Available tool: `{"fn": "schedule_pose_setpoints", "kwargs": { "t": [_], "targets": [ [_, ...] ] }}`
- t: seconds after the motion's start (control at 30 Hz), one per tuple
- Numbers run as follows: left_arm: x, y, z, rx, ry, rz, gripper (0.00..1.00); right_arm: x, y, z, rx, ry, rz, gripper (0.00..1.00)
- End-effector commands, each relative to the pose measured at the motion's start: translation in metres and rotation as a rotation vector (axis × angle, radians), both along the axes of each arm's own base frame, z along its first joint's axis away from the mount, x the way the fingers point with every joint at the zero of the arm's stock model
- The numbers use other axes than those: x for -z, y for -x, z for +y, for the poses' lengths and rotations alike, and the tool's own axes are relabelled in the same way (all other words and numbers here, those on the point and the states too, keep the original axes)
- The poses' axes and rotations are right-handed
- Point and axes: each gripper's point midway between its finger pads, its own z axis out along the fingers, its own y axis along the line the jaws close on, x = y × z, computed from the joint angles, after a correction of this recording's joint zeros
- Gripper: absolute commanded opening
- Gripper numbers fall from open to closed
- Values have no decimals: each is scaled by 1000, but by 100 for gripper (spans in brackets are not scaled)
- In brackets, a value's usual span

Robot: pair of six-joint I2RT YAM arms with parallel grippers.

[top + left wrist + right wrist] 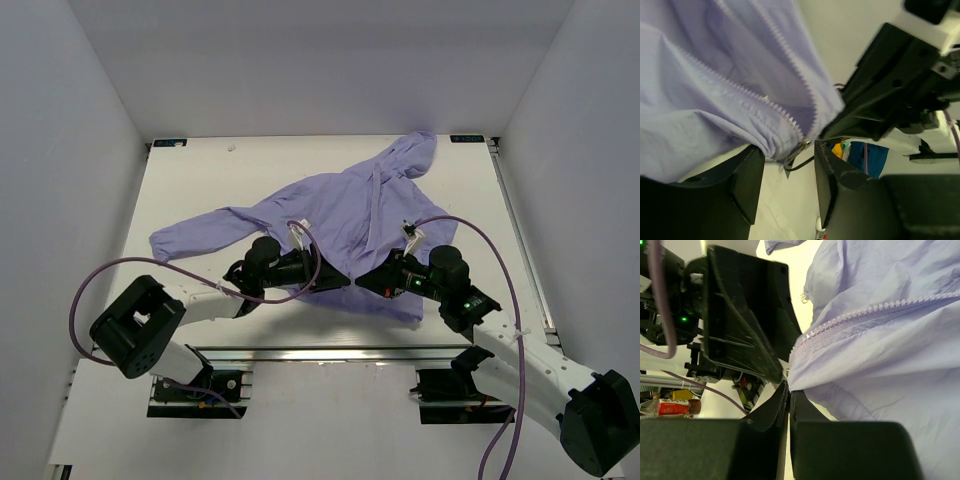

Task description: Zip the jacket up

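White walls are seen boxing in a pale table (200,170); across its middle the jacket (330,215) is spread flat, its hood (415,152) thrown to the far right and one sleeve run out to the left; the near hem is where everything is happening. Both arms are brought together there. The right gripper (789,390) is clenched, fingers pressed tight with the hem's corner apparently pinched at their tips, just below the run of zipper teeth (865,312). The left gripper (785,160) is being closed, jaws still apart, and the metal slider (801,148) is caught right between them, untouched on either side; two rows of teeth are seen fanning away from it, unjoined.

So the step in hand is judged to be the taking of the slider, with the bottom already anchored; the zip itself is hardly begun. Next, the left jaws would need to finish closing squarely on that small pull; then a straight draw toward the hood is called for, tension being kept by the right so the thin cloth is not bunched.
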Motion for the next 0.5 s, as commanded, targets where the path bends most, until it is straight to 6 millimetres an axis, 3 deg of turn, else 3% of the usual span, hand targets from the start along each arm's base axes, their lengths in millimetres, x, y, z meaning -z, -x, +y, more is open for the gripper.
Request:
{"fn": "schedule_pose_setpoints", "kwargs": {
  "t": [0.0, 0.1, 0.23, 0.47],
  "targets": [
    [-39, -1, -5, 33, 125, -103, 53, -3, 2, 1, -8, -19, -18, 0],
    [-44, -1, -7, 46, 143, -125, 51, -3, 2, 1, -9, -22, -19, 0],
    [-47, 0, -8, 59, 160, -134, 35, -3, 0, 0, 0, -22, -20, 0],
    [-47, 2, -3, 34, 142, -143, 36, 0, -5, -5, 50, -3, -19, 0]
  ]
}}
